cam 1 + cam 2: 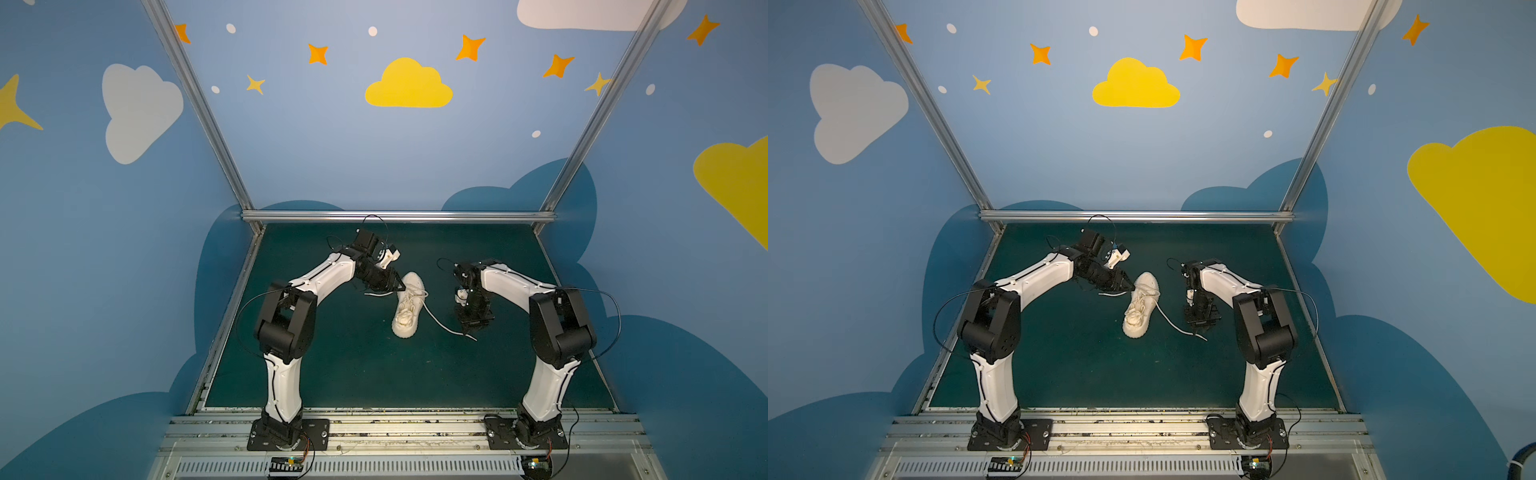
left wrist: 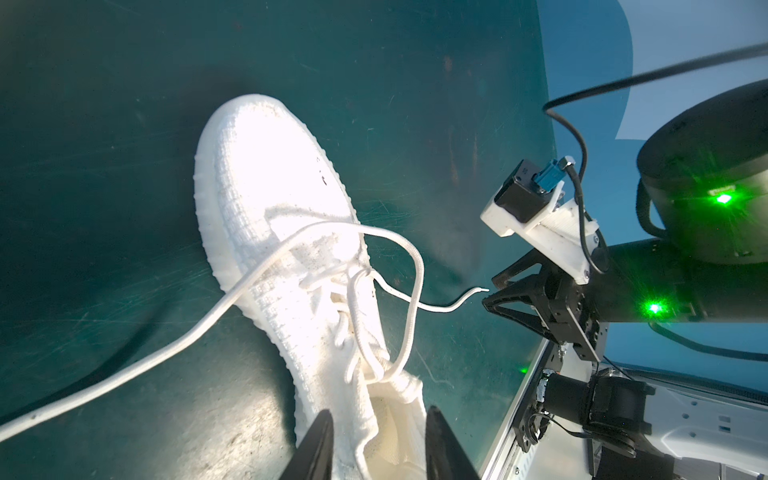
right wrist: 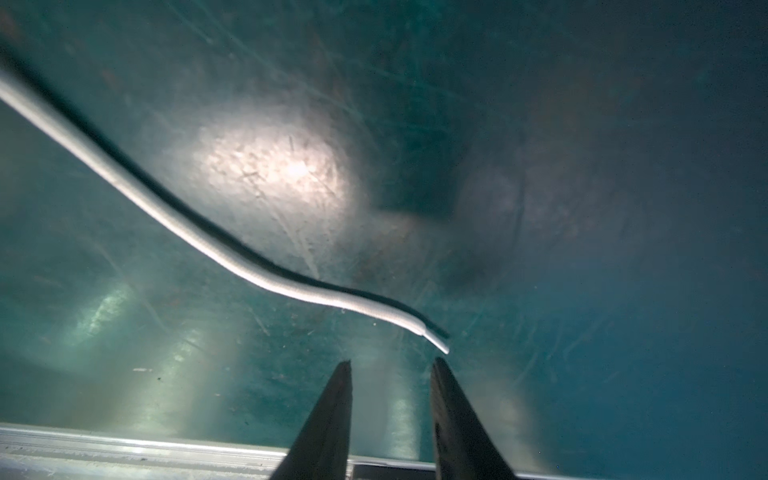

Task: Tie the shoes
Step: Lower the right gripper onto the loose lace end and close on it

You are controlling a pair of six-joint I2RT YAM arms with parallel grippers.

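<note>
An off-white knit shoe [image 1: 409, 305] [image 1: 1140, 305] lies mid-mat with its laces untied. My left gripper [image 1: 401, 287] [image 2: 380, 413] is at its far end, its black fingers [image 2: 322, 440] open on either side of the shoe's collar [image 2: 390, 415]. One lace [image 2: 124, 374] trails off to the left of the shoe, and a loose loop [image 2: 417, 270] lies across the tongue. The other lace [image 1: 440, 324] [image 3: 249, 270] runs out to the right over the mat. My right gripper [image 1: 467, 330] [image 3: 390, 361] points down near that lace's tip [image 3: 440, 345], open, with nothing between its fingers.
The dark green mat [image 1: 332, 374] is bounded by aluminium rails at the back [image 1: 399, 216], along the sides, and at the front [image 3: 124, 449]. Blue painted walls enclose the cell. Both arm bases [image 1: 286, 434] are bolted to the front rail.
</note>
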